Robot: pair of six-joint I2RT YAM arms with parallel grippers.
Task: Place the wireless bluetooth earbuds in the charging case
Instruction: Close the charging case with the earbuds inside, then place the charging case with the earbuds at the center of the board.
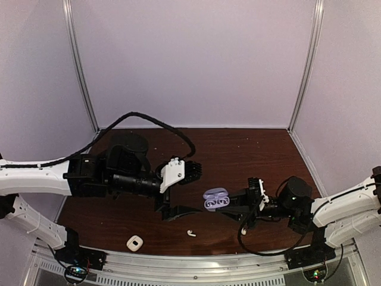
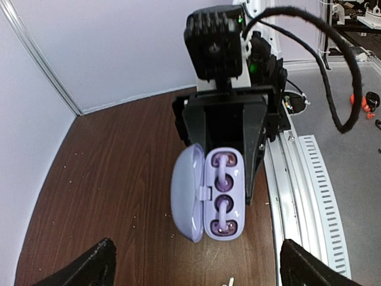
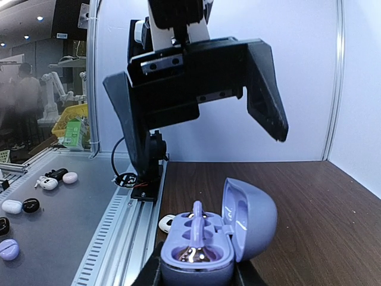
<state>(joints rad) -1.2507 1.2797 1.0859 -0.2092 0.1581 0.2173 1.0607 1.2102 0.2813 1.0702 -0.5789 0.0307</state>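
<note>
Near the middle of the dark wooden worktop (image 1: 268,155) we see the purple charging case (image 1: 215,198), and everything else is placed from it. Its lid (image 2: 186,193) is swung fully open beside the base. Two purple earbuds (image 2: 223,193) sit in the wells, one behind the other, with their pale stems meeting in the middle.

Our right hand (image 1: 233,204) is clamped on the case, a black finger pressed to each side of the base. The case is held well above the wood.

Our left hand (image 2: 199,271) hovers over the case on the side away from the right hand. Its fingers (image 2: 89,265) are spread wide apart, holding nothing and touching nothing.

Between the case and the near edge of the worktop lie two white earbuds (image 1: 191,233) with short stems, loose on the wood. Further from the case, towards the left arm's base, a small white case (image 1: 135,242) lies close to that same edge.
</note>
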